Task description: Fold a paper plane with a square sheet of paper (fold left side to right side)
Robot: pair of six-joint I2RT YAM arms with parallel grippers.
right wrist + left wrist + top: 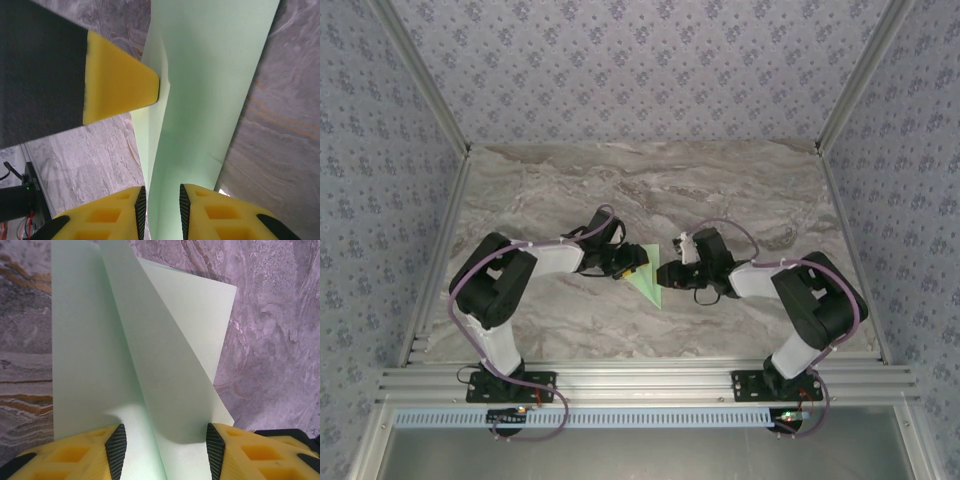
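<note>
The pale green square sheet of paper [650, 281] lies mid-table between both arms, folded into a narrow pointed shape like a paper plane. In the left wrist view the paper [150, 340] has a flap standing up along a slanted crease. My left gripper [165, 440] is open, its pads wide apart over the sheet. In the right wrist view the paper [210, 75] runs up between the pads of my right gripper [162, 205], which stand slightly apart around a raised fold. A yellow finger of the left gripper [120, 75] touches the paper's edge there.
The grey marbled table [650, 180] stretches behind the grippers. Patterned walls and metal rails [640, 382] enclose it. The left gripper [636, 263] and the right gripper [667, 272] nearly meet over the paper.
</note>
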